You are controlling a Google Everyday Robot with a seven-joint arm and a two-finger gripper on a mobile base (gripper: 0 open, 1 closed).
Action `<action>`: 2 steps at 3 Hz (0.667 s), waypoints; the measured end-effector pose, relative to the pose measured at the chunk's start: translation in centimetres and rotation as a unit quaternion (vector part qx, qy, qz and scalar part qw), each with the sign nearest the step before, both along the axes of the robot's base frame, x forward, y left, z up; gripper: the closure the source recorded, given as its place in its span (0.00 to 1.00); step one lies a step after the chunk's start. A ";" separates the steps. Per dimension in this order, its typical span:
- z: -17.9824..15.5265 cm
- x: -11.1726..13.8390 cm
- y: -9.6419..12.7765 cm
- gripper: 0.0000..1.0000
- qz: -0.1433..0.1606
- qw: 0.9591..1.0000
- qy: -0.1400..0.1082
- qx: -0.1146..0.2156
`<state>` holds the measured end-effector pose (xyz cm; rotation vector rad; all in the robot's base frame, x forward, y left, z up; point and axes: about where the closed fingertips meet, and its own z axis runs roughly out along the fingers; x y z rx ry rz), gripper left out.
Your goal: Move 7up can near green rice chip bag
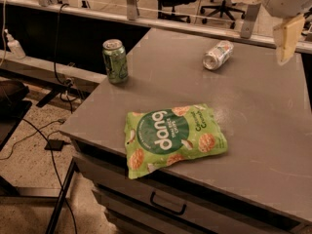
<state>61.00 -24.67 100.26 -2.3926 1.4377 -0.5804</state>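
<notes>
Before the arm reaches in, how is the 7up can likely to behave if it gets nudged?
The 7up can lies on its side on the table, so it would probably roll. Its shiny metal looks slippery, and it may dent if squeezed. The gripper hangs open above right of it.

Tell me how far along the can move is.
Nothing done yet: the 7up can lies on its side at the table's far end, apart from the green rice chip bag near the front edge. The gripper hangs up right of the can, holding nothing. Left: grasp the can, carry it, set it by the bag.
</notes>
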 end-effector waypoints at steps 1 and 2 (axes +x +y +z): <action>0.8 3.0 -1.5 0.00 0.084 0.994 -0.015 -0.063; 0.8 4.6 -2.5 0.00 0.137 0.985 -0.015 -0.106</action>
